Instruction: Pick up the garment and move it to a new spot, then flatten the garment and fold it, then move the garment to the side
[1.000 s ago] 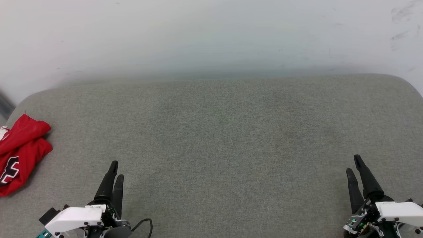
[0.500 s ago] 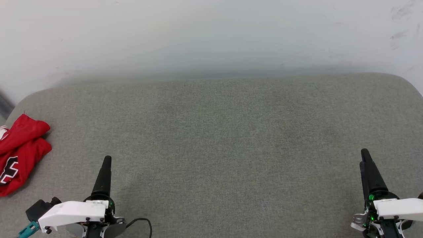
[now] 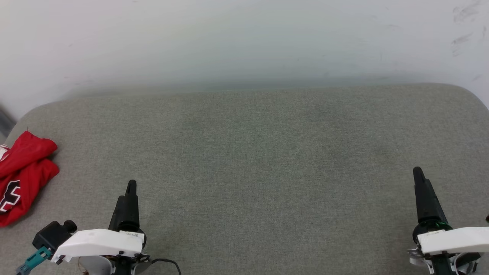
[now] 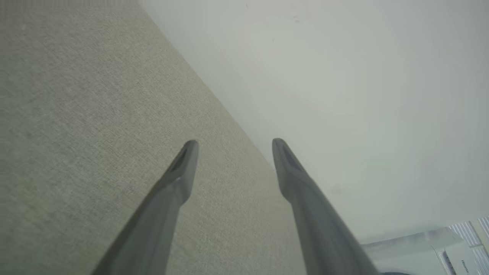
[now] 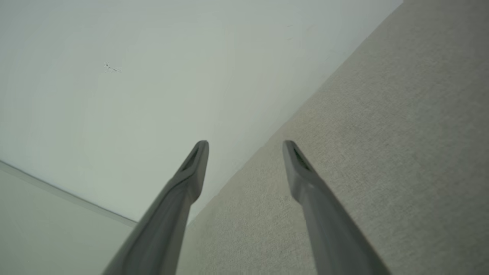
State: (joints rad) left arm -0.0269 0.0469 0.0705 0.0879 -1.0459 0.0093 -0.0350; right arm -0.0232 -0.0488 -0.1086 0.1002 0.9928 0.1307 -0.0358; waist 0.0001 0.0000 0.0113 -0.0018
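The garment (image 3: 23,173), red with a black-and-white print, lies crumpled at the far left edge of the grey padded surface (image 3: 252,152), partly cut off by the frame. My left gripper (image 3: 131,185) sits at the lower left, well to the right of the garment, fingers stacked edge-on and pointing up the head view. The left wrist view shows that gripper (image 4: 233,147) open and empty. At the lower right my right gripper (image 3: 417,172) also points up the view, and the right wrist view shows the gripper (image 5: 246,147) open with nothing between its fingers.
A pale wall (image 3: 244,42) rises behind the surface. The surface has rounded corners at the far left and far right. A white appliance (image 4: 439,244) shows low in the left wrist view.
Both wrists have rolled, so each pair of fingers now lines up edge-on in the head view. The garment has not moved.
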